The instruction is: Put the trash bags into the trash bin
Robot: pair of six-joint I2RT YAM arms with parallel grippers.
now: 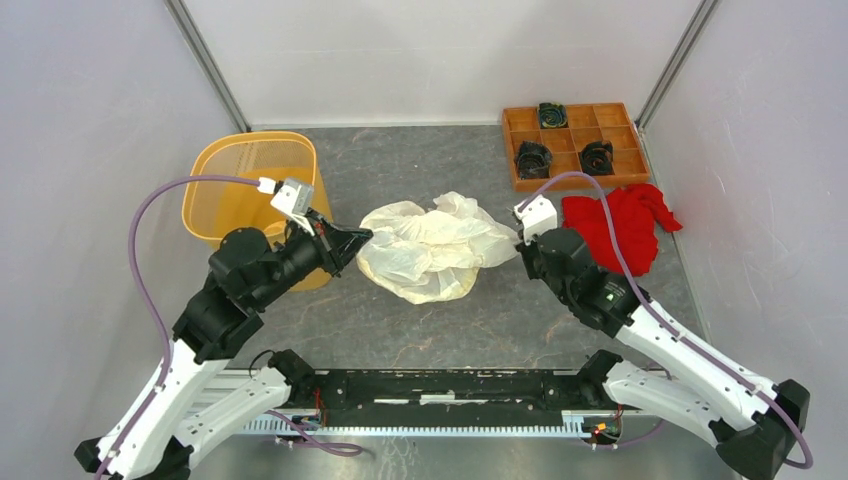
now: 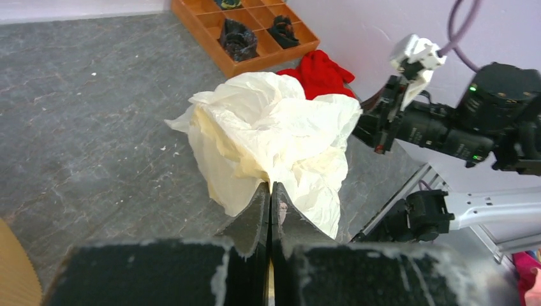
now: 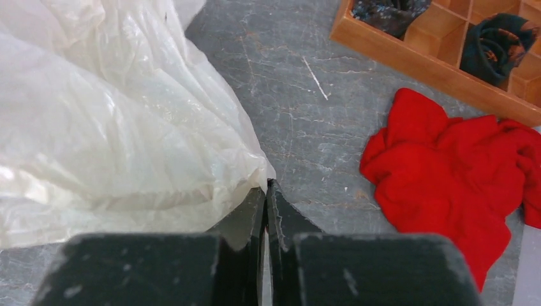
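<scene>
My left pincer [image 2: 269,191] is pressed shut on the left edge of the crumpled cream trash bag [image 1: 430,245], which hangs above mid-desk [image 1: 480,320]. My right pincer [image 3: 266,191] is all but closed, nipping the bag's right corner. The orange lattice trash bin [image 1: 240,180] stands near the desk's far left corner, just behind my left wrist. A red cloth [image 1: 620,225] lies at the right edge, near the compartment tray [image 1: 580,183].

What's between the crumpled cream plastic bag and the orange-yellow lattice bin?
Top view: only the left pincer, shut on the crumpled cream plastic bag's bin-side edge, reaching across from beside the orange-yellow lattice bin.
</scene>
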